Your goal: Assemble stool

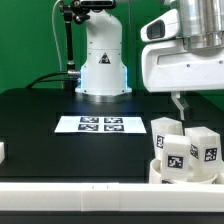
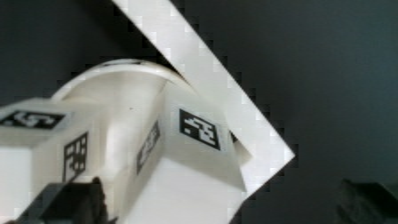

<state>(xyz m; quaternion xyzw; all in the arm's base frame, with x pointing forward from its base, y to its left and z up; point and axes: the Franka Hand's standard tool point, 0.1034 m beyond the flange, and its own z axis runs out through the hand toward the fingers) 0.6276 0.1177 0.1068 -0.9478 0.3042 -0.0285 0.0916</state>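
The stool parts stand in a tight cluster at the exterior view's lower right. They are white block legs (image 1: 166, 131) with black-and-white tags, set on the low round seat (image 1: 160, 173). My gripper (image 1: 181, 106) hangs just above the cluster with one finger (image 1: 178, 102) showing clear of the leg tops, open and holding nothing. In the wrist view a tagged leg (image 2: 178, 150) and a rounded white part (image 2: 111, 88) fill the picture below my gripper (image 2: 210, 214). One dark fingertip (image 2: 71, 205) stands beside the leg.
The marker board (image 1: 100, 124) lies on the black table in the middle. A long white rail (image 1: 80, 190) runs along the front edge, and a white strip (image 2: 199, 70) crosses the wrist view behind the parts. The arm's base (image 1: 100, 65) stands at the back.
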